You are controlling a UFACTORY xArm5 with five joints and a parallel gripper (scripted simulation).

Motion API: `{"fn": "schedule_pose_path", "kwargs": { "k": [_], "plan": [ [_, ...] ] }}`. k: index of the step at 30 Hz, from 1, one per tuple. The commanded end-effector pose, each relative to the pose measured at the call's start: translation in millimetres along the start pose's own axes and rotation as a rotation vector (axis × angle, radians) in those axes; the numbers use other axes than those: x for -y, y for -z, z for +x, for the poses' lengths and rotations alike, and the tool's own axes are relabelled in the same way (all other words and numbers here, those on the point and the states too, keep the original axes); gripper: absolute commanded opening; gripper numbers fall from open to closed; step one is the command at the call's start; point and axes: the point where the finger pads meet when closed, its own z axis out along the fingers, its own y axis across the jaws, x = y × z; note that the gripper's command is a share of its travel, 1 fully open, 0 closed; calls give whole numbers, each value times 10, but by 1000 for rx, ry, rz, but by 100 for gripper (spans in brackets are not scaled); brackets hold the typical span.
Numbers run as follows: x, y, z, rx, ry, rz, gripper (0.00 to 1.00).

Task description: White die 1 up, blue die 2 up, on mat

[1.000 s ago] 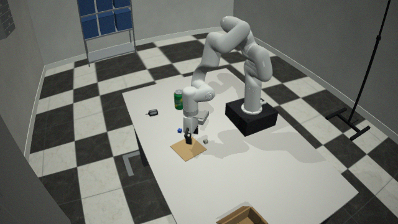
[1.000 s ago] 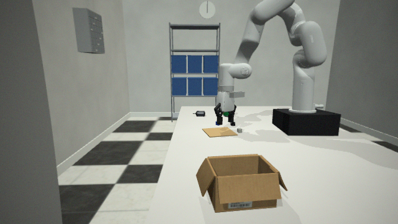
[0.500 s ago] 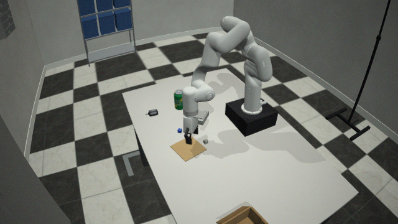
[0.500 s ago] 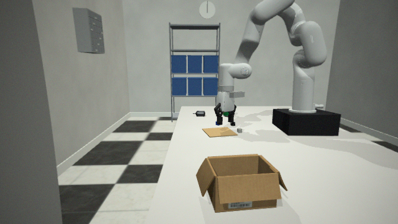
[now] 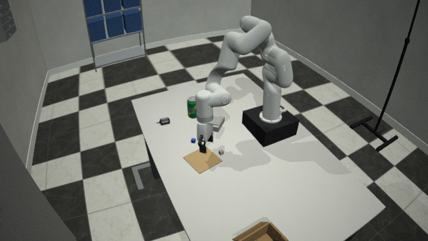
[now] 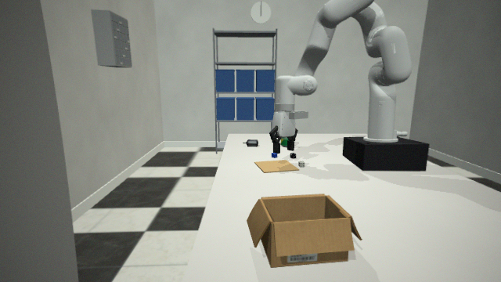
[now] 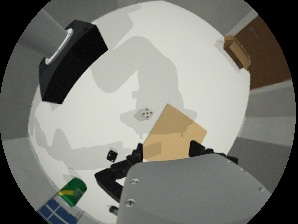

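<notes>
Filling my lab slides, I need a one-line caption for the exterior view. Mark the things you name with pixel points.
Open xArm gripper (image 6: 283,148) above three dice, beyond a tan mat (image 6: 276,166).

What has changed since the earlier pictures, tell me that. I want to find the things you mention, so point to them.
The hand (image 5: 206,146) (image 6: 283,150) (image 7: 167,150) has risen slightly. I see nothing taken hold of or let go; it is open and empty now. The blue die (image 5: 193,140) (image 6: 274,155), white die (image 5: 221,152) (image 6: 301,164) (image 7: 146,113) and mat (image 5: 202,162) (image 6: 275,166) (image 7: 175,125) lie where they were.
</notes>
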Motion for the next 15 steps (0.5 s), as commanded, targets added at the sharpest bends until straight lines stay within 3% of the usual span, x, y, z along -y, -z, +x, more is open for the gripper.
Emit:
{"fn": "schedule_pose_path", "kwargs": {
  "k": [1,3,10,15],
  "plan": [
    [-34,387,8,2,0,-3,100],
    [-34,387,8,2,0,-3,100],
    [-64,875,30,2,0,-3,100],
    [-68,946,33,2,0,-3,100]
  ]
}}
